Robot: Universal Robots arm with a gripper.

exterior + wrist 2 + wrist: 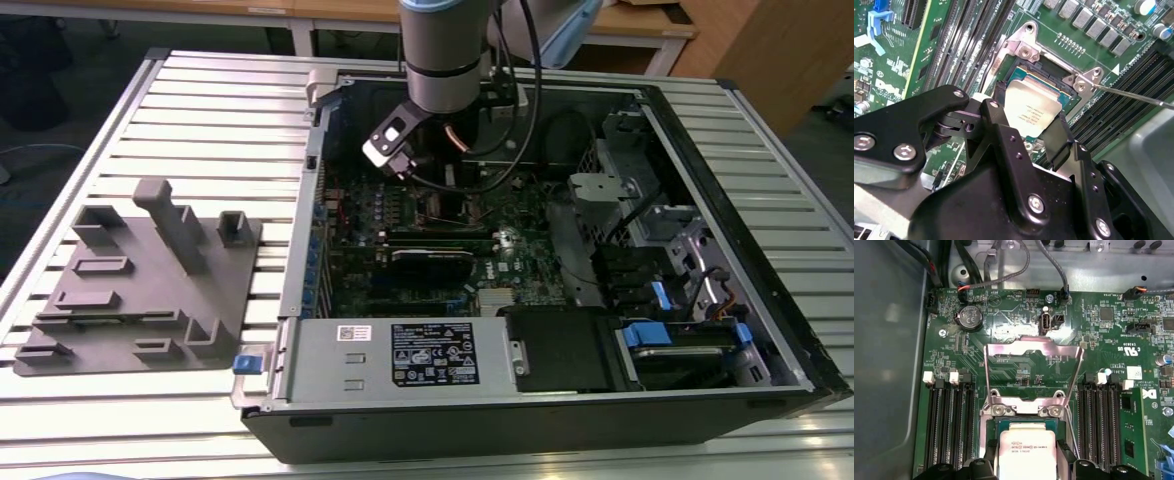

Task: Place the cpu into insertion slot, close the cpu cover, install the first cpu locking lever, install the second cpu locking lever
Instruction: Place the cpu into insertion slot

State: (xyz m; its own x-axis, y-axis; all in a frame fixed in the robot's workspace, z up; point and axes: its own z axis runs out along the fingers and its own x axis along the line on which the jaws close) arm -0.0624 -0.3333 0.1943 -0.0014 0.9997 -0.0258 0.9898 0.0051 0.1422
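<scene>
Seating the cpu [1031,112], clamped in the end effector [1029,120], calls for level descent into the insertion slot [1045,69], 12 o'clock from the exterior view's black card [430,262], cpu cover [1031,343] raised.

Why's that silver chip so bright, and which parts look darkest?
Second wrist view: the cpu, held in the pincer, throws back a pale glare. First wrist view: the raised cpu cover shines likewise. Exterior view: the computer case is dim inside, below the arm.
</scene>
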